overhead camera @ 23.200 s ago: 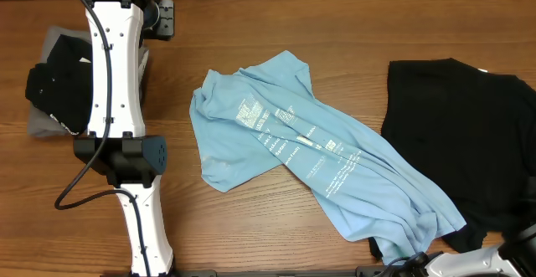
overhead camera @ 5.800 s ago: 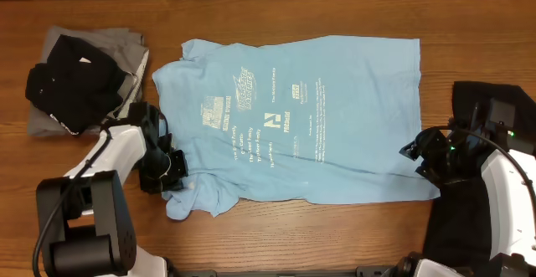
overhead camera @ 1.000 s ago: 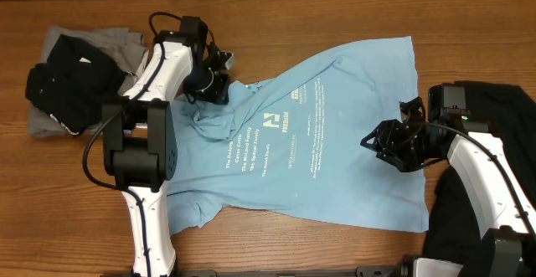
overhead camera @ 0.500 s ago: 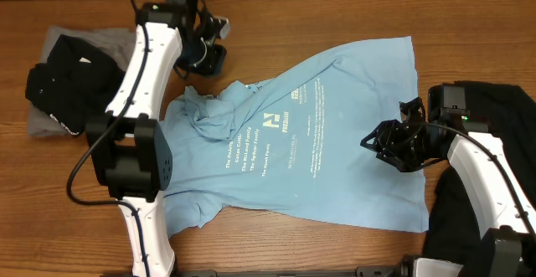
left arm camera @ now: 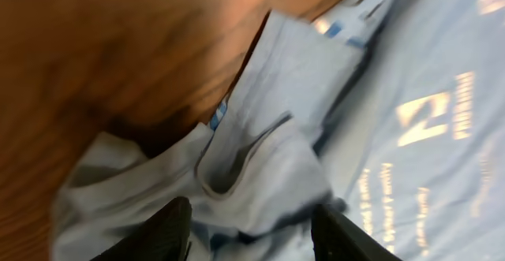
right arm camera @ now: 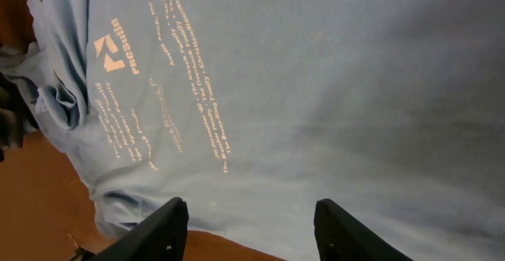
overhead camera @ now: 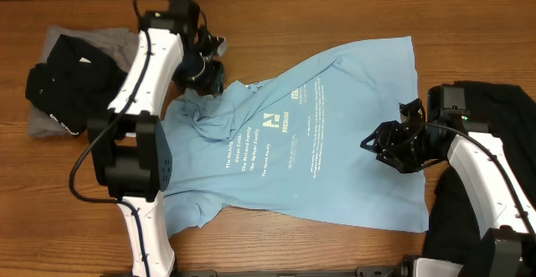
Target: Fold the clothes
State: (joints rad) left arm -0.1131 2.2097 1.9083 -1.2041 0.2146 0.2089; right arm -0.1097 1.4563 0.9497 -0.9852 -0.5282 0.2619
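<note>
Jersey cloth like this sky-blue T-shirt (overhead camera: 318, 143) is light, limp and quick to bunch. It will drape from any pinch and drag its slack along the surface (overhead camera: 335, 9) rather than keep a shape. The best holds are probably seams: a shoulder, a sleeve hem or a bottom corner, two at once so the panel stays taut.

The shirt lies across the middle of the surface, print up, mostly flat on its right half and crumpled into ridges at the collar and left shoulder. The left claw (overhead camera: 208, 69) hangs over that crumpled collar with its jaws apart. Folds sit between the fingertips (left arm camera: 170, 229), though the wrist view is blurred, so whether they touch cloth I cannot tell. The right claw (overhead camera: 387, 143) is also spread, holding nothing, just above the flat right part. A black T-shirt (overhead camera: 502, 114) lies at the right edge, and a black and grey pile (overhead camera: 59, 84) at the left.

Half a second ago the left claw stood higher, over bare wood beyond the collar; now it is down at the bunched edge. The shirt and the right arm look unchanged.
</note>
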